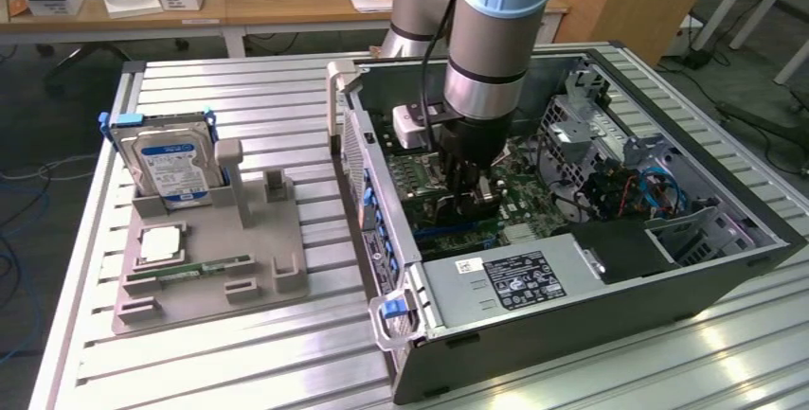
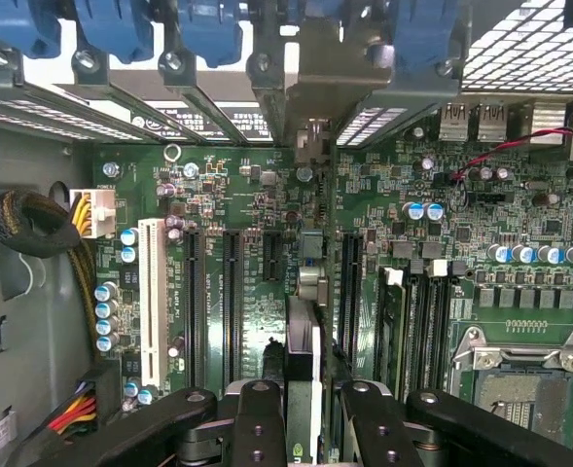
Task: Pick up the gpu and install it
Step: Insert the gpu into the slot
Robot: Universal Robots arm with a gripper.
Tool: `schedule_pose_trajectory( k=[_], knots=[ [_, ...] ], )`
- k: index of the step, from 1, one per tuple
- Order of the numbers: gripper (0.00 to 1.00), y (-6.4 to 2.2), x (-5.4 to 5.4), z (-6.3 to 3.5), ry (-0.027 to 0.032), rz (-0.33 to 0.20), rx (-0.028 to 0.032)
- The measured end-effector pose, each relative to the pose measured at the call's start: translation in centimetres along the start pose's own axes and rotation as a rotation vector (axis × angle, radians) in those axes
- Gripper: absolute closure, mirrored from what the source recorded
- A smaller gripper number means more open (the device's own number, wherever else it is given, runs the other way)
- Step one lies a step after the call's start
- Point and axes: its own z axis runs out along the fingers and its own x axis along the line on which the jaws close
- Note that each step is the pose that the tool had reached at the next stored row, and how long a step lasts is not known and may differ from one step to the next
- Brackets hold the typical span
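Slatted metal table (image 1: 253, 98), office desks (image 1: 152, 12) behind. We see an open case (image 1: 607, 287) lying on its side on the table, with the arm (image 1: 499, 41) reaching down into it. The gripper (image 2: 304, 413) sits low over the green board (image 2: 237, 185).

The fingers (image 2: 257, 428) are pinching the gpu (image 2: 303, 341). The card stands edge-on between them, one finger on each face. From the fingers it runs forward over the board to its metal bracket (image 2: 315, 78), which stands at the case's rear wall among the blue clips (image 2: 208, 29).

Long black slots lie on the board on either side of the fingers. A white slot (image 2: 152, 302) is further out on one side, and the cpu socket (image 2: 529, 389) is further out on the other. We cannot tell whether the card's lower edge is in a slot or just above it.

Well apart from the fingers, outside the case at the exterior view's left, a grey tray (image 1: 227, 249) holds a hard drive (image 1: 174, 169) upright. A memory stick (image 1: 189, 265) stands on its long edge on the same tray.
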Motion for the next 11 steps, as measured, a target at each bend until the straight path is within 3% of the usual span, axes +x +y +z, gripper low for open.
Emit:
schedule_pose_trajectory(
  k=[11],
  knots=[
    [0.73, 0.0, 0.0, 0.01, -0.0002, 0.0, 0.0]
  ],
)
